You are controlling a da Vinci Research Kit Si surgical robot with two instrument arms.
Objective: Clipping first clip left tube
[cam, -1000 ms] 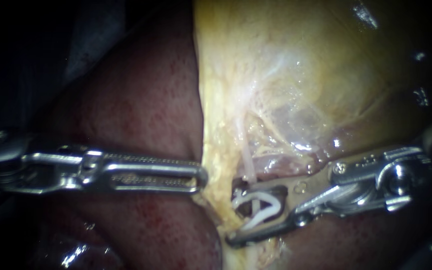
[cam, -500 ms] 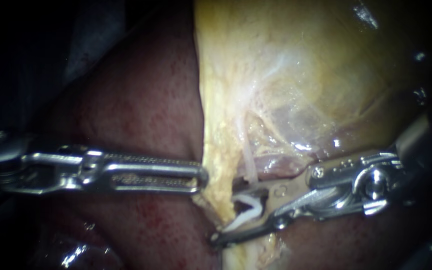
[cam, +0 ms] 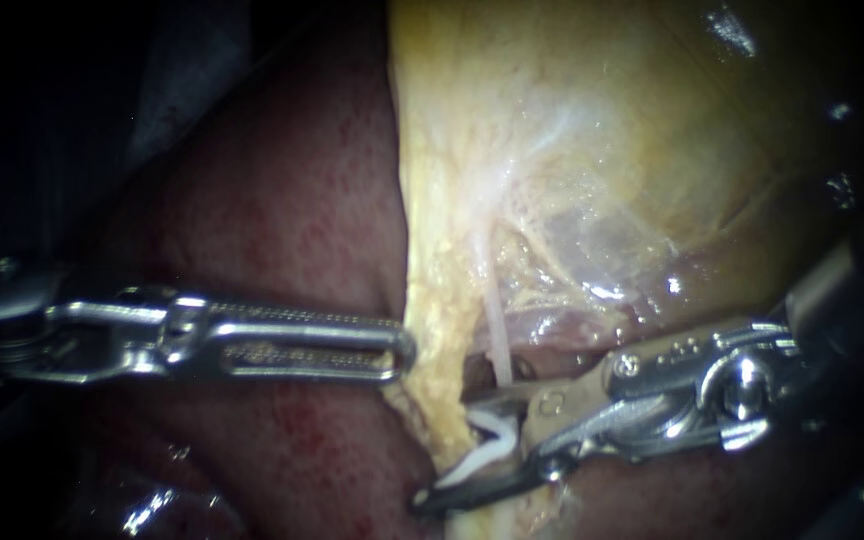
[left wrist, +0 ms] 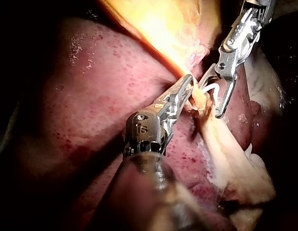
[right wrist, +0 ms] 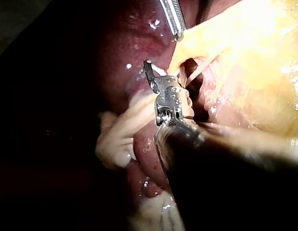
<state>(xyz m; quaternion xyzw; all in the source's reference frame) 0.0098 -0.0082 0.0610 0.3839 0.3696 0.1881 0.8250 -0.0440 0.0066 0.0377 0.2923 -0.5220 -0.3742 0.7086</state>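
Right instrument [cam: 449,452]: jaws open wide, holding clip [cam: 484,443]
Tube [cam: 494,330]: upright, across jaws, apparently inside clip
Left instrument [cam: 400,350]: jaws gripping gallbladder [cam: 552,150] edge

Endoscope: v. close, facing the gallbladder [cam: 572,150] edge w/ liver [cam: 282,200] beside it. Left instrument [cam: 404,352] comes in from its left, right instrument [cam: 445,452] from its right. Left wrist cam: sits behind its own shaft, looks fwd along it to the tip, also v. near, other instrument ahead. Right wrist cam: same setup on the right arm, own shaft filling the foreground. All 3 share one spot: clip [cam: 487,440], tube [cam: 495,335], both tips.
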